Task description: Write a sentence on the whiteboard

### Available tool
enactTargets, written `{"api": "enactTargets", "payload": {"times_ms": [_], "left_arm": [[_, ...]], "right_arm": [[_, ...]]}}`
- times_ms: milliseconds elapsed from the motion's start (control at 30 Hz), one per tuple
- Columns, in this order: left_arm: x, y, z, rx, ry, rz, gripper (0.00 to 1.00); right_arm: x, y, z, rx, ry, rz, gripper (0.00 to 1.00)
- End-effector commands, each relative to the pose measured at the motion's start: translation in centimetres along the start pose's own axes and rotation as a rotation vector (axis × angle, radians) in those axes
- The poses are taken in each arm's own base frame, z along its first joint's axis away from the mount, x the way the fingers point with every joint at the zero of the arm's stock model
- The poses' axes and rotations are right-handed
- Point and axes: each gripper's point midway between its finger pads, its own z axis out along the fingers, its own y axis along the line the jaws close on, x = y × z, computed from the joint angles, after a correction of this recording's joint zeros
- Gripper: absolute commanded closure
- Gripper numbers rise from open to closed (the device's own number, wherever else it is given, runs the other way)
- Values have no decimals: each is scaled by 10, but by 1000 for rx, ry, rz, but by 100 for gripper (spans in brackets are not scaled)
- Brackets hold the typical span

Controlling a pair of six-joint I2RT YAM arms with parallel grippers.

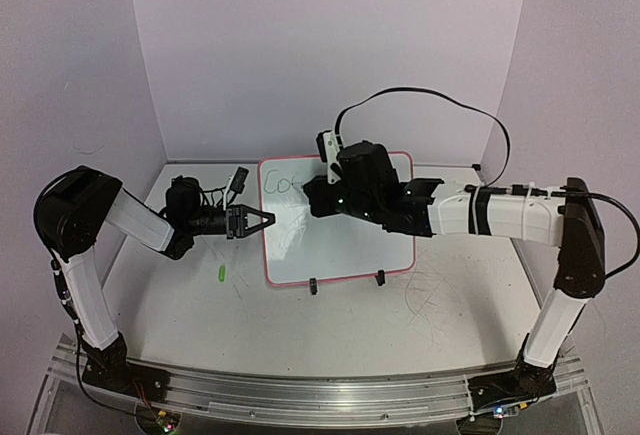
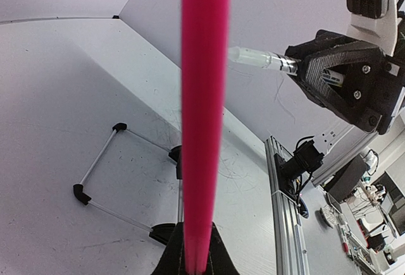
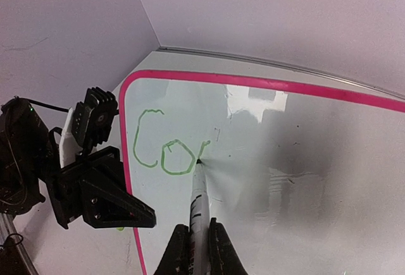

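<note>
The whiteboard [image 1: 345, 250] with its pink rim stands tilted at the table's middle on two black clip feet [image 1: 314, 286]. My left gripper [image 1: 264, 220] is shut on the board's left rim; in the left wrist view the rim [image 2: 205, 98] runs up from between my fingers [image 2: 197, 259]. My right gripper [image 3: 198, 229] is shut on a white marker [image 3: 198, 202], whose tip touches the whiteboard [image 3: 297, 161]. Of the sentence [image 3: 163, 150], green letters "Co" and a short fresh stroke show at the top left. In the top view the right gripper [image 1: 322, 195] hangs over the sentence [image 1: 283, 184].
A small green marker cap [image 1: 220, 274] lies on the table left of the board's front corner. Grey scribble marks [image 1: 435, 300] cover the tabletop to the right. Lilac walls close in the back and sides. A black cable [image 1: 430, 100] arcs above the right arm.
</note>
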Motion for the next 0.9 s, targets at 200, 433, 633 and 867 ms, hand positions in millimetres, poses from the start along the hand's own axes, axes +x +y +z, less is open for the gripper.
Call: {"api": "enactTargets", "payload": {"times_ms": [200,433,633,867], "left_arm": [[-1,-1,-2,-1,1,-23,100],[-2,-1,-2,0,0,-21,100],[-2,-2,-2,1,0,-21,100],[-2,-1,-2,1,1,-22,100]], "right_arm": [[6,-8,-8,35,0,22,100],[-5,-17,-12,90,-37,16,100],[-16,-19,-12,116,-73,13,100],[-26,-21,-11,129,-97,13,100]]}}
